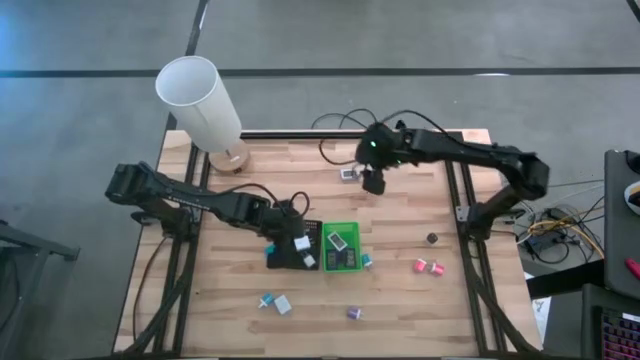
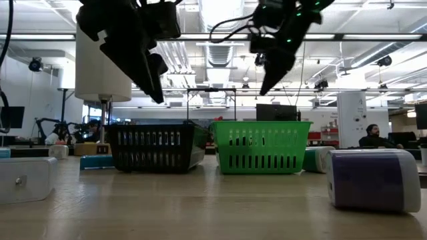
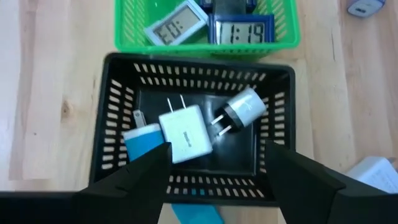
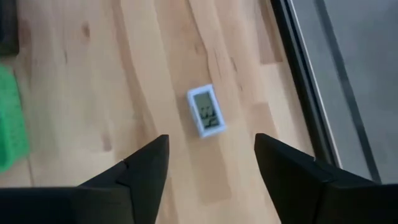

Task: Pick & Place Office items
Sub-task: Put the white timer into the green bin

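- High view: my left claw (image 1: 297, 238) hangs released over the black tray (image 1: 281, 262), where chargers (image 3: 186, 132) already lie; I judge a drop is done.
- Clocks (image 1: 338, 241) sit sorted in the green tray (image 1: 341, 226).
- My right claw (image 1: 372, 182), spread wide, points down beside a small clock (image 4: 206, 110) on the counter (image 1: 400, 300), ready to pick.
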`<state>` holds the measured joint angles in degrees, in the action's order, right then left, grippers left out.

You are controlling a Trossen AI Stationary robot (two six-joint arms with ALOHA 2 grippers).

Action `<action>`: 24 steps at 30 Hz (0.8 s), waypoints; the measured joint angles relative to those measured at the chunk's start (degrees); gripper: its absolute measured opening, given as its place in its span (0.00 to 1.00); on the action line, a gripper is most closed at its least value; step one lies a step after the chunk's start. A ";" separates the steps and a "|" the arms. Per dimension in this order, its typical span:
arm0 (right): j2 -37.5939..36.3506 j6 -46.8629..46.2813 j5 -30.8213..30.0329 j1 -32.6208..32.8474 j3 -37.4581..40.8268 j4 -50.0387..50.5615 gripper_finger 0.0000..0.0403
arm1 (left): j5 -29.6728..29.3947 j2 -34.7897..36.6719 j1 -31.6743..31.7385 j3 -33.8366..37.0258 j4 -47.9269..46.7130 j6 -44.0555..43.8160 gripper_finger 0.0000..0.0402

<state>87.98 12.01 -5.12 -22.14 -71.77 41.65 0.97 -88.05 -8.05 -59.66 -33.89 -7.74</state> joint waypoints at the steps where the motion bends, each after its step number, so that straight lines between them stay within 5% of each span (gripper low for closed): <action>1: 1.47 0.72 0.85 -0.55 -1.45 0.14 0.61 | 0.12 0.00 0.00 0.00 -0.41 -0.01 0.64; 12: 16.88 10.25 2.32 -5.47 -14.68 9.29 0.77 | 0.48 0.00 -0.04 0.00 -4.01 -0.21 0.64; 24: 24.32 14.31 5.82 -7.55 -15.87 11.88 0.81 | 1.21 0.02 -0.09 0.01 -6.49 -0.03 0.64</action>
<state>112.31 26.32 0.70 -29.69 -87.64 53.53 2.17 -88.03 -8.14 -59.65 -40.37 -7.77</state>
